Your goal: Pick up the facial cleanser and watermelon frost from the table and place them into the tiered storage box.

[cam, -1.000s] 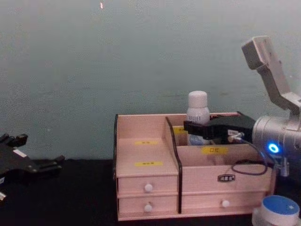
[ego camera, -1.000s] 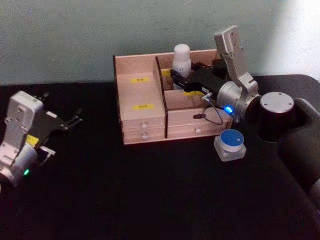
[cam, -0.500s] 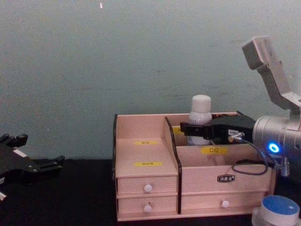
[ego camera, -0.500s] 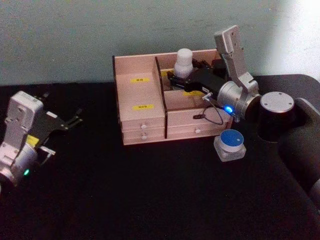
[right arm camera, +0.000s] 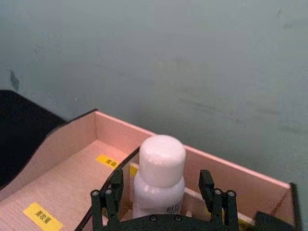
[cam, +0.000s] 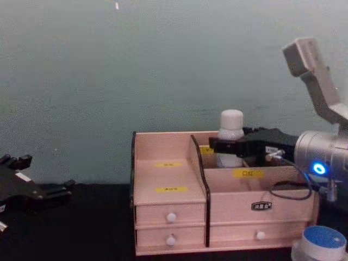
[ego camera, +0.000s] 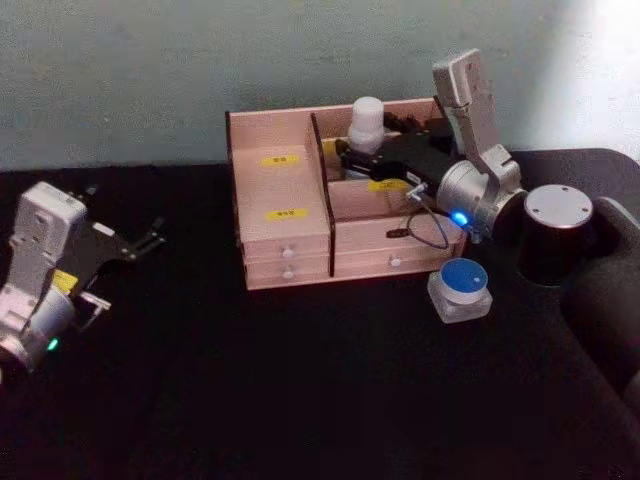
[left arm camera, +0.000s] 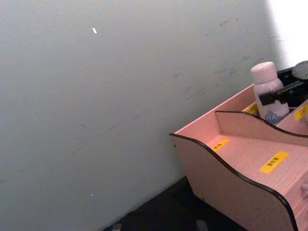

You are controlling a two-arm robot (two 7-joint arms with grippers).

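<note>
Facial cleanser [right arm camera: 161, 161] ungripped inside right gripper [right arm camera: 162, 193]

A black counter [ego camera: 300, 400] stretches across the foreground. Behind it stands a plain grey-green wall [ego camera: 140, 70], brighter toward its right end, with a small white fleck [cam: 117, 6] high up.
</note>
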